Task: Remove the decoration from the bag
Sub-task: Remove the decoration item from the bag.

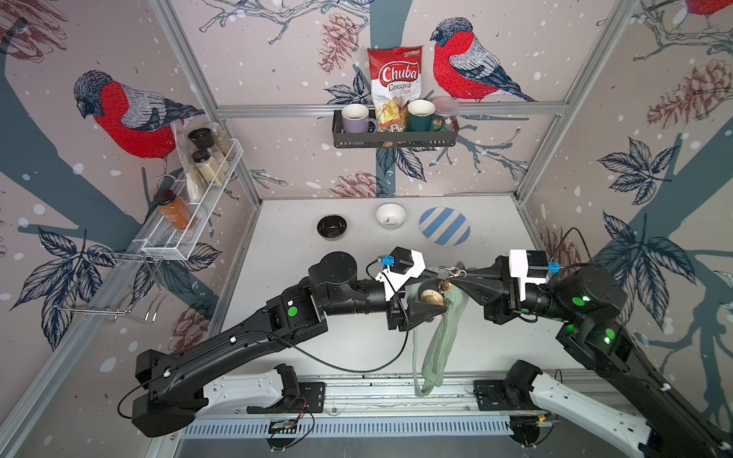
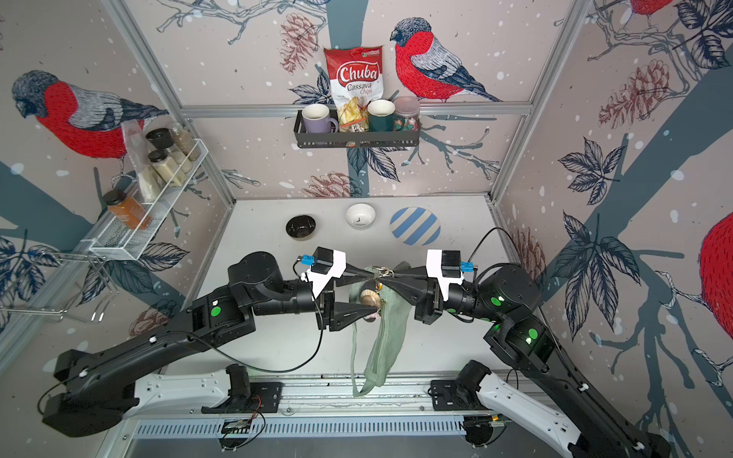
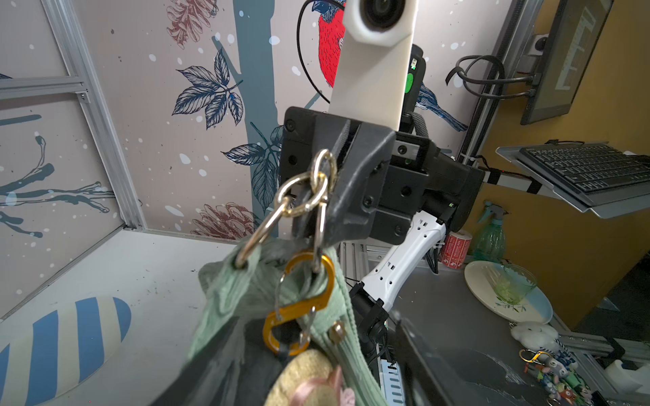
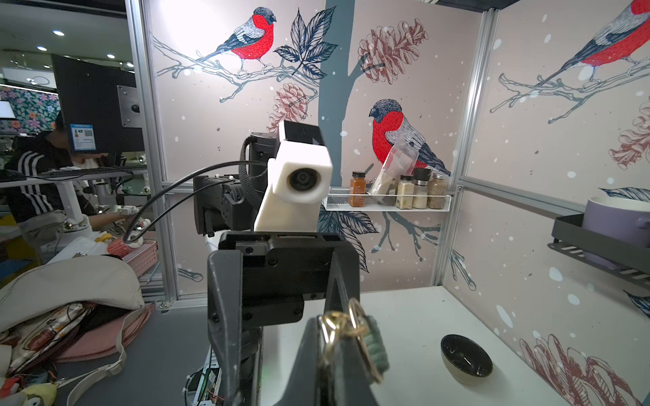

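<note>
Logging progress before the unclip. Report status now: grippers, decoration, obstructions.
Right gripper shut on bag at its rings, bag hanging. Left gripper open, straddling decoration. Decoration clipped to bag by orange clasp. No obstruction seen.

"What covers the walls?"

"Pale wallpaper [image 1: 277, 71] with red-breasted birds, pine cones and leaves, held in aluminium posts [image 1: 187, 53]."

"And underfoot?"

"A white tabletop [image 1: 277, 238], a bit scuffed. A black shelf [image 1: 392, 139] hangs on the back wall, a white wire rack [image 1: 170, 242] on the side wall."

"Beyond the booth?"

"A yellow wall [image 3: 598, 253], a keyboard tray [image 3: 584, 168] and lit ceiling spotlights [image 4: 58, 33]."
</note>
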Available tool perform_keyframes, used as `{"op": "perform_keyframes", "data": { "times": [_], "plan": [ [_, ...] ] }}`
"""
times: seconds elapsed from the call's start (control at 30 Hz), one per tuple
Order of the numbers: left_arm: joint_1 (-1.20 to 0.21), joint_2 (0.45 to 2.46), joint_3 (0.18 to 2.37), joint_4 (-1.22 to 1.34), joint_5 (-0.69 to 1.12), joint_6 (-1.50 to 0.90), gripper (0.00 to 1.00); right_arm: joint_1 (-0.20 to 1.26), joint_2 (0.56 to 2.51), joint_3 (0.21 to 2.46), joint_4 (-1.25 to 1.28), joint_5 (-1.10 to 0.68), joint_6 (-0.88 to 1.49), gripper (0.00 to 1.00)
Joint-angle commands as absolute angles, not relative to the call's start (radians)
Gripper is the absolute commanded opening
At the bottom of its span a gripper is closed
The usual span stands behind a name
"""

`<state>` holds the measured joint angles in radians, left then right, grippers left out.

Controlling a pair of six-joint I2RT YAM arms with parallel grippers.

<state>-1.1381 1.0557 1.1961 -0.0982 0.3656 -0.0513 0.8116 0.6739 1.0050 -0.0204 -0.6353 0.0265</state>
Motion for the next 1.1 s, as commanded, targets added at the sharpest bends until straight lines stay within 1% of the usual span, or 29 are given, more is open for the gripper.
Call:
{"op": "perform_keyframes", "data": {
  "times": [0.0,0.13,0.27,0.37,0.43,0.53,0.77,0.93,1.07],
  "plan": [
    [-1.134,1.049,1.191,-0.090,0.367,-0.031,0.66,0.812,0.668,1.008,0.049,-0.659,0.049,0.00],
    [-1.134,1.058,1.186,-0.059,0.455,-0.031,0.64,0.812,0.668,1.008,0.051,-0.660,0.049,0.00],
    [-1.134,1.054,1.166,0.007,0.467,-0.038,0.63,0.814,0.669,1.003,0.063,-0.661,0.057,0.00],
    [-1.134,1.047,1.141,0.049,0.461,-0.044,0.54,0.814,0.671,1.002,0.065,-0.662,0.062,0.00],
    [-1.134,1.057,1.143,0.052,0.462,-0.042,0.50,0.814,0.672,0.999,0.070,-0.663,0.065,0.00],
    [-1.134,1.071,1.142,0.054,0.456,-0.027,0.40,0.816,0.672,0.993,0.088,-0.667,0.072,0.00],
    [-1.134,1.074,1.129,0.099,0.432,-0.022,0.39,0.817,0.674,0.988,0.090,-0.668,0.075,0.00],
    [-1.134,1.068,1.111,0.109,0.400,-0.008,0.29,0.818,0.673,0.983,0.091,-0.668,0.077,0.00],
    [-1.134,1.060,1.107,0.109,0.397,-0.009,0.23,0.818,0.668,0.978,0.088,-0.667,0.076,0.00]
  ]
}}
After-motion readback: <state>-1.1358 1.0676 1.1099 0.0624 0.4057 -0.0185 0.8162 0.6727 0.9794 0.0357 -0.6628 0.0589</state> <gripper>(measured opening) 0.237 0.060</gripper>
